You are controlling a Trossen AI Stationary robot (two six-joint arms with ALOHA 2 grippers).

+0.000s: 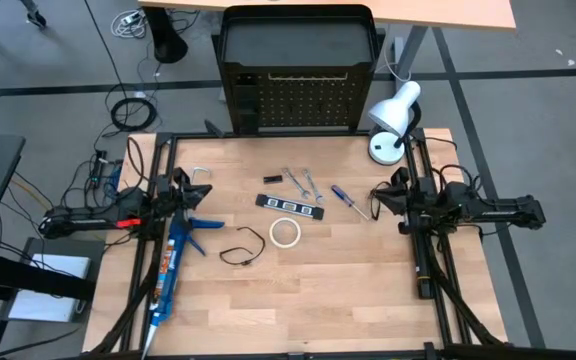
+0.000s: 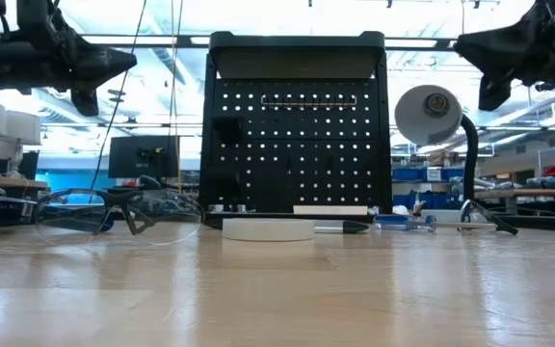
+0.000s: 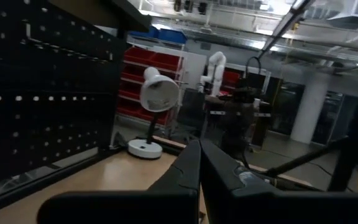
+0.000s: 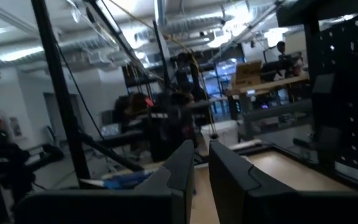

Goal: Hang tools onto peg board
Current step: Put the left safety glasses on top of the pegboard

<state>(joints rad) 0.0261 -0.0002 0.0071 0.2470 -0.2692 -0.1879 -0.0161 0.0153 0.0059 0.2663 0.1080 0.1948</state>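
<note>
Both arms are hovering above the table sides, the left gripper (image 1: 190, 193) pinched closed and empty, the right gripper (image 1: 379, 198) narrowly parted and empty, while the tools (image 1: 290, 204) are lying mid-table near the peg board (image 1: 298, 105) at the far edge.

A light wooden table (image 1: 298, 290) stands on a grey floor (image 1: 58, 60) crossed by dark lines, with loose cables (image 1: 133, 110) coiled beside it. A white desk lamp (image 1: 392, 118) sits at one far corner. Beyond, another pale wood desk (image 1: 448, 12) edges in. The room is an open workshop: exposed ceiling pipes (image 4: 185, 25), bright strip lighting (image 2: 287, 10), red storage bins (image 3: 145, 59) on shelving, a white column (image 3: 309, 106), and a dark monitor (image 2: 143, 156).
</note>
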